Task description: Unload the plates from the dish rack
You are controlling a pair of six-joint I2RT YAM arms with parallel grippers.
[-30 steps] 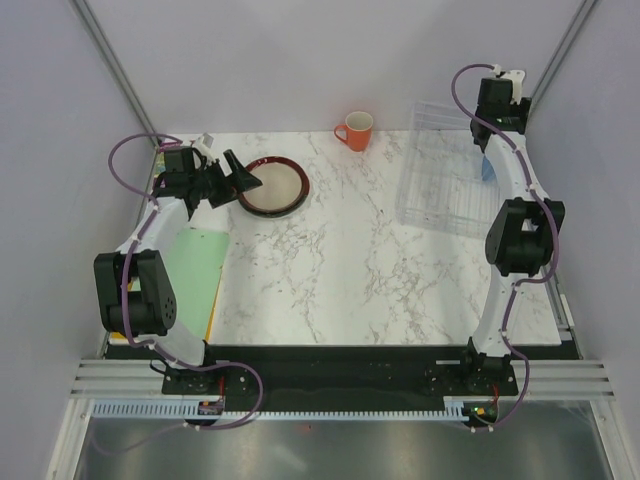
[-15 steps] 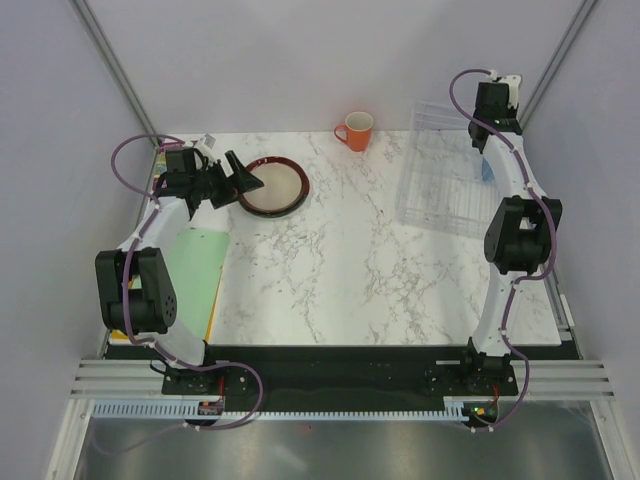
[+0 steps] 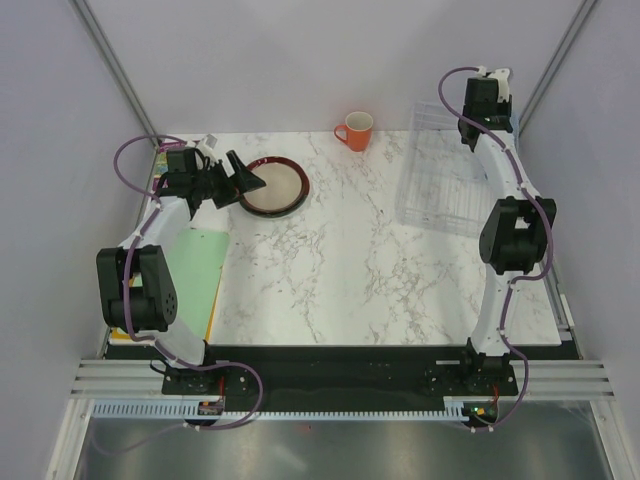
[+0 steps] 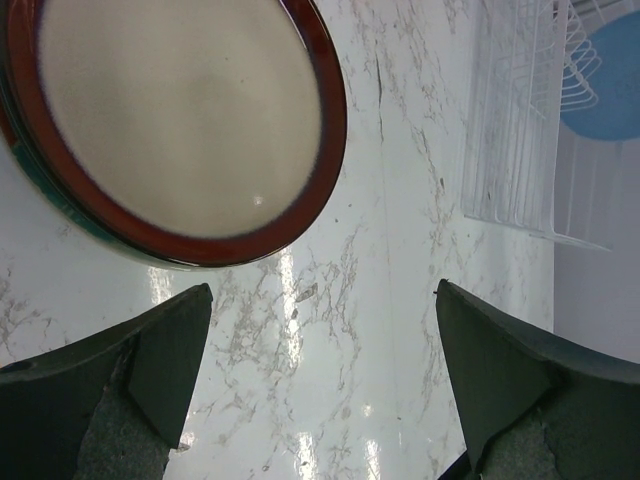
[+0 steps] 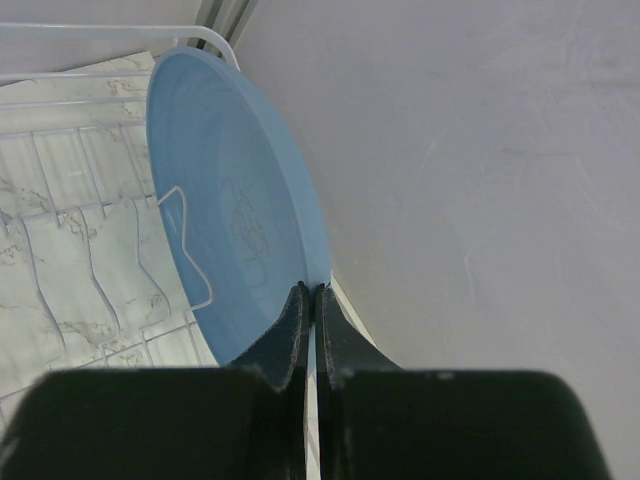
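Observation:
A light blue plate (image 5: 230, 200) stands on edge in the white wire dish rack (image 5: 100, 230), close to the wall. My right gripper (image 5: 312, 292) is shut on its rim. In the top view the right gripper (image 3: 487, 100) hangs over the rack's (image 3: 440, 185) far right corner, and the arm hides the plate. A cream plate with a dark red rim (image 3: 272, 186) lies flat at the table's left, on top of another plate's edge. My left gripper (image 3: 240, 175) stands open beside it with nothing between its fingers (image 4: 150, 370). The left wrist view also shows the rack (image 4: 520, 130) and blue plate (image 4: 610, 80).
An orange mug (image 3: 355, 130) stands at the back centre of the marble table. A green sheet (image 3: 195, 265) lies along the left edge. Grey walls close in on both sides, and the right wall is right behind the rack.
The right gripper has shut on the blue plate's rim and shifted slightly left. The blue patch seen beside the right arm no longer shows. The left arm has not moved.

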